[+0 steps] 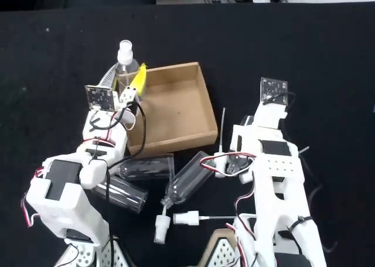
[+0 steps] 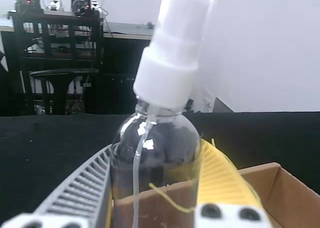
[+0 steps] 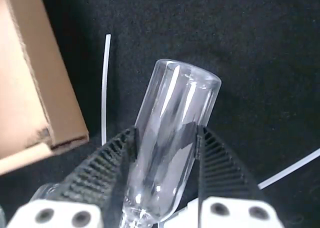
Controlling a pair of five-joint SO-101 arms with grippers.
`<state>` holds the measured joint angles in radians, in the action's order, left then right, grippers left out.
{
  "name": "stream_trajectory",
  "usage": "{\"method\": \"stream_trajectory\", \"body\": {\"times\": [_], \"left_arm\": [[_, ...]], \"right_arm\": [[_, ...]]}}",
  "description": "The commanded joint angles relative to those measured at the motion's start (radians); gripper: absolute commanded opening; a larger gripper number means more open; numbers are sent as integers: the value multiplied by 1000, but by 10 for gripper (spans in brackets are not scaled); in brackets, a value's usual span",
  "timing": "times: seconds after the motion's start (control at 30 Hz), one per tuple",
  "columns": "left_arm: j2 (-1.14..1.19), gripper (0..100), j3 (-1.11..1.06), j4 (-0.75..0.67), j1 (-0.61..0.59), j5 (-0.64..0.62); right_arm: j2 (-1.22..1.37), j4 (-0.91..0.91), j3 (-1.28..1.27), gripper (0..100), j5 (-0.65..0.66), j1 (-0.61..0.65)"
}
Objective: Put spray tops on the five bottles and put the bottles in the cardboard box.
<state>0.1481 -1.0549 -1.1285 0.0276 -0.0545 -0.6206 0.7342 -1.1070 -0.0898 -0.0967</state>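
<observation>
left gripper point(image 2: 159, 155): capped bottle point(image 2: 161, 115), right gripper point(image 3: 166, 134): capless bottle point(image 3: 176, 110)

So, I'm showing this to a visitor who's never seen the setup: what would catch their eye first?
Most likely the left gripper holding a clear bottle upright, white spray top already on, by the far left corner of the cardboard box. Next, the right gripper clamped on an uncapped bottle lying to the right of the box, with two loose spray tops beside it.
</observation>
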Motion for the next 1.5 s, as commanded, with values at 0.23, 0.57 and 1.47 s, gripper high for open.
{"method": "stream_trajectory", "body": {"times": [0.23, 0.57, 1.47], "left_arm": [[3, 40, 90, -18, -2, -3], [17, 40, 110, 3, 27, -3], [341, 224, 268, -97, 2, -3]], "right_arm": [[-47, -26, 1, 155, -5, -26], [-47, -26, 1, 155, -5, -26], [-47, -26, 1, 155, -5, -26]]}}
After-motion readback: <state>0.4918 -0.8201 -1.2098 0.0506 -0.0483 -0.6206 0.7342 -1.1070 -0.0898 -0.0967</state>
